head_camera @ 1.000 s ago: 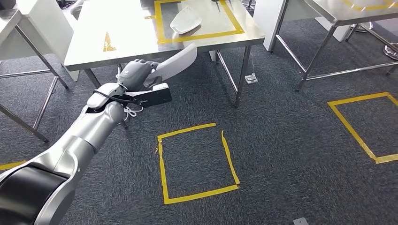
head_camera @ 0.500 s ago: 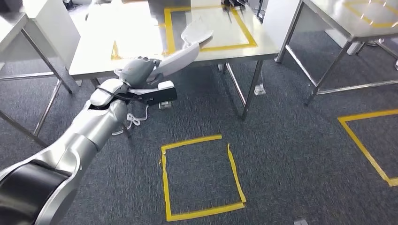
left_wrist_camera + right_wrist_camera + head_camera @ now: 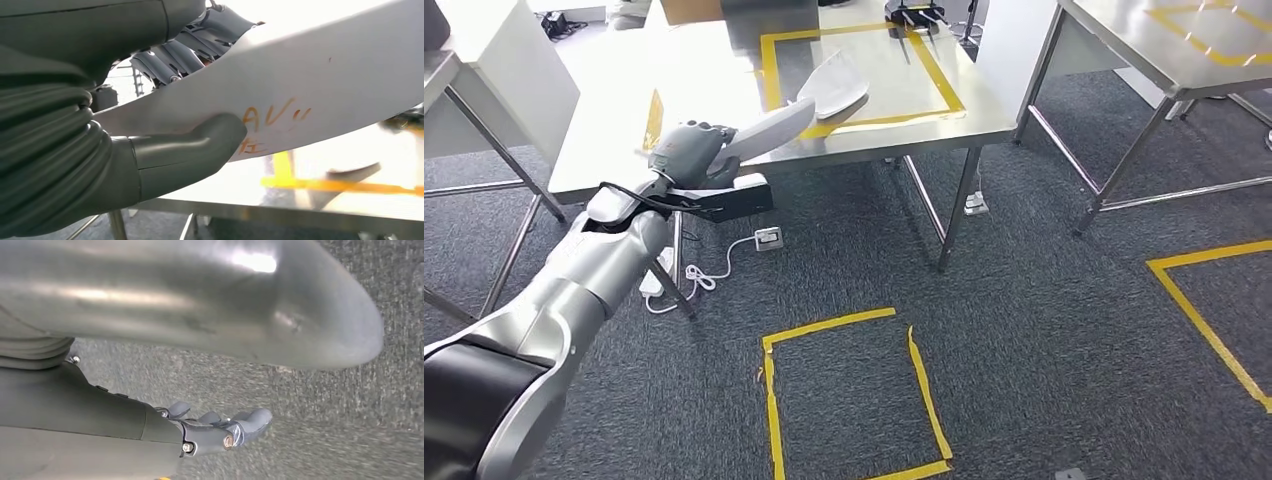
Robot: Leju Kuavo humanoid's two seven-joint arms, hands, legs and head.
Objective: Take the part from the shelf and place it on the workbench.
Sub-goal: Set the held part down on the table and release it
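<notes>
Change: whole head view has shifted since a second ago, so the camera has moved; the workbench now lies nearer and more fully in sight, and the held part's tip still reaches over its front edge.
Left hand: the left hand (image 3: pixel 692 150) grasps the part (image 3: pixel 769 130), a pale grey curved blade-like panel; in the left wrist view the thumb (image 3: pixel 200 145) presses on its face and the darker fingers (image 3: pixel 170 55) wrap its far side.
Part: raised above floor level, tilted up toward the bench, its free end over the steel top near the yellow tape outline (image 3: pixel 864 70); orange handwriting (image 3: pixel 275 117) marks its face.
Workbench: stainless steel workbench (image 3: pixel 714 90) on thin legs, with a second pale curved part (image 3: pixel 834 85) lying on it inside the outline.
Right hand: the right hand (image 3: pixel 225 432) hangs over the carpet, fingers loosely bent, holding nothing.
Floor: dark grey carpet (image 3: pixel 1044 330) with a yellow tape square (image 3: pixel 849 395); a white power strip (image 3: pixel 767 239) and cable lie under the bench.
</notes>
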